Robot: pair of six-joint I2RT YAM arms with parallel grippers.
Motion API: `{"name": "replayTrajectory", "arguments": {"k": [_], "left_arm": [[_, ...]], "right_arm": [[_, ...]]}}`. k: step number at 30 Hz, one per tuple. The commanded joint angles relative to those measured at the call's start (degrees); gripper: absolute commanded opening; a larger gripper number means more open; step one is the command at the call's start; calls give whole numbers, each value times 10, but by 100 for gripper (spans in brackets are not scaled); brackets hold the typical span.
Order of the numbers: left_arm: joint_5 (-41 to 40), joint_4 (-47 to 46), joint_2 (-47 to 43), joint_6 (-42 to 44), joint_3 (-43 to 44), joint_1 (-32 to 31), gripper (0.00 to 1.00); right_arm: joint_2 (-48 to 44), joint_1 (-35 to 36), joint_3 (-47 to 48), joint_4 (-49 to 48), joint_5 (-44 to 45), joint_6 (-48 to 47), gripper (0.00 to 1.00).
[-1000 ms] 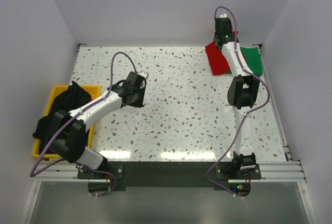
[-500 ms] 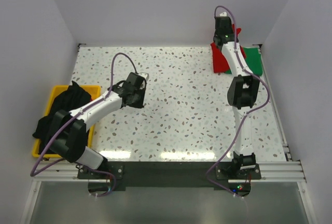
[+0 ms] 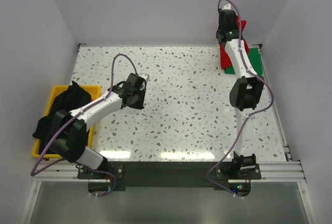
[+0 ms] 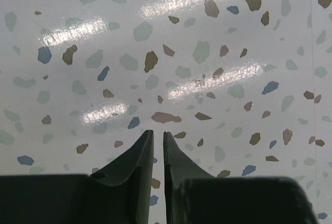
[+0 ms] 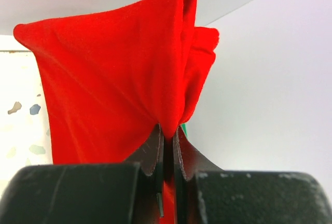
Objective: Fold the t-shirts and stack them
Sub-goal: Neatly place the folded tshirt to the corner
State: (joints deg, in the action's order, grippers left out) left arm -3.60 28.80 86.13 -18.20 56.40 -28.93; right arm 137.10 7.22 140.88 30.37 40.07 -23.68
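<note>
The t-shirts number at least four: one black, one green and two red. At the left edge sits the only container, a yellow bin (image 3: 92, 93). It holds the black t-shirt (image 3: 65, 105), bunched in a loose heap that fills the bin and spills over its left and far rims. A bit of red cloth also shows inside it, by the right rim.

To the right of the bin, the left gripper (image 4: 158, 137) hangs low over the speckled surface (image 3: 181, 94), well apart from every shirt. Its two fingers stand barely parted, with only a thin slit between the tips. Nothing is between them; only bare terrazzo lies beneath.

At the far right corner, the right gripper (image 5: 167, 130) is raised above the surface close to the back wall. Its jaws are pinched tight on a fold of a red t-shirt (image 5: 114, 79). The red cloth drapes from the grip in a gathered bundle, and its lower part reaches down toward the corner of the surface.

There the green t-shirt (image 3: 257, 63) lies flat against the right edge, partly covered by the right arm. Whether the red hem rests on the green cloth or just beside it cannot be told.

There are two grippers, one empty and one holding cloth.
</note>
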Motion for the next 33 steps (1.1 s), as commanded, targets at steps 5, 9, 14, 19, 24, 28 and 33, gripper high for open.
{"name": "replayTrajectory", "arguments": {"k": [5, 9, 14, 19, 24, 28, 33], "left_arm": [[9, -17, -13, 10, 0, 4, 18], [11, -17, -11, 10, -1, 4, 18], [13, -18, -10, 11, -1, 4, 18], [17, -18, -7, 11, 0, 4, 18], [18, -18, -2, 11, 0, 4, 18], [20, -19, 2, 11, 1, 4, 18], [25, -19, 10, 12, 3, 4, 18]], "right_arm": [[-67, 1, -2, -44, 29, -22, 0], [-71, 0, -17, -48, 30, -22, 0], [-64, -5, -27, -52, 33, -23, 0], [-47, -16, -43, -67, 42, -29, 0], [-18, -31, -48, -82, 44, -28, 0], [3, -42, -49, -95, 41, -30, 0], [26, -54, -49, -107, 36, -30, 0]]}}
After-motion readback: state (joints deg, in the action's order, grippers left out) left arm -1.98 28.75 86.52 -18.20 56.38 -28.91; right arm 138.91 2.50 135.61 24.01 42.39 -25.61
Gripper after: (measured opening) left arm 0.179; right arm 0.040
